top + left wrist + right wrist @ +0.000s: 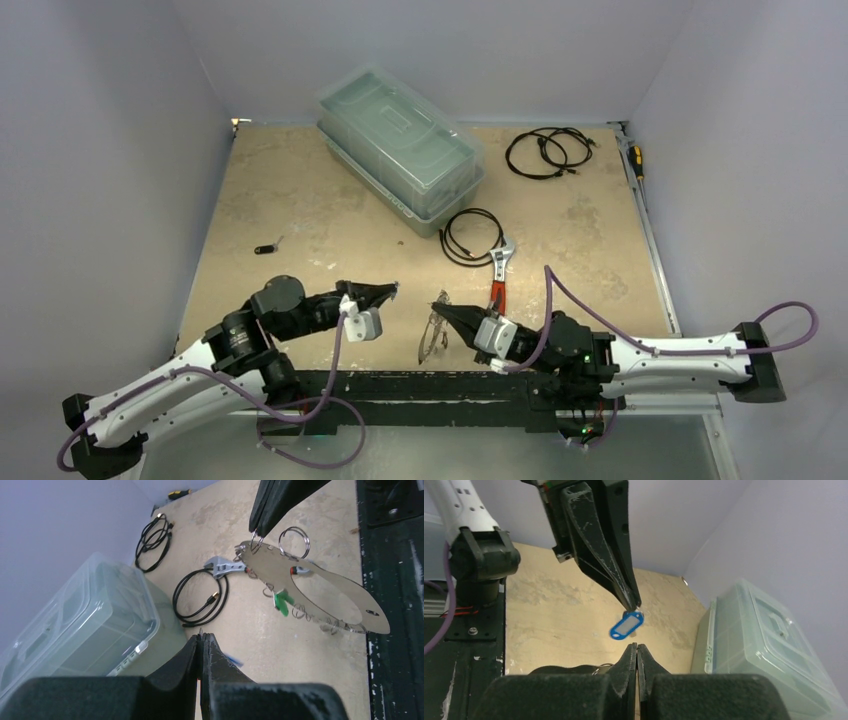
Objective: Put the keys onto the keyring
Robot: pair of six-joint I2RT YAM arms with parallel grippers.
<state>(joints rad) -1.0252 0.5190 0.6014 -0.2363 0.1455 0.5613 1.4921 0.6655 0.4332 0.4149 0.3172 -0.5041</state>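
My left gripper point(393, 287) is shut on a key with a blue tag point(626, 625), which hangs from its tips above the table; its own view point(202, 638) shows a sliver of metal between the tips. My right gripper point(440, 306) is shut on a small ring at one end of the keyring point(432, 338), a shiny flat metal loop point(270, 565) carrying a green tag point(282, 603). The two grippers face each other a short way apart. A black-tagged key point(265, 249) lies alone on the table at the left.
A clear lidded plastic box point(400, 150) stands at the back centre. A black coiled cable point(473, 236) and a red-handled wrench point(500, 270) lie just beyond the right gripper. A second cable point(548, 152) and a screwdriver point(636, 160) lie at the back right.
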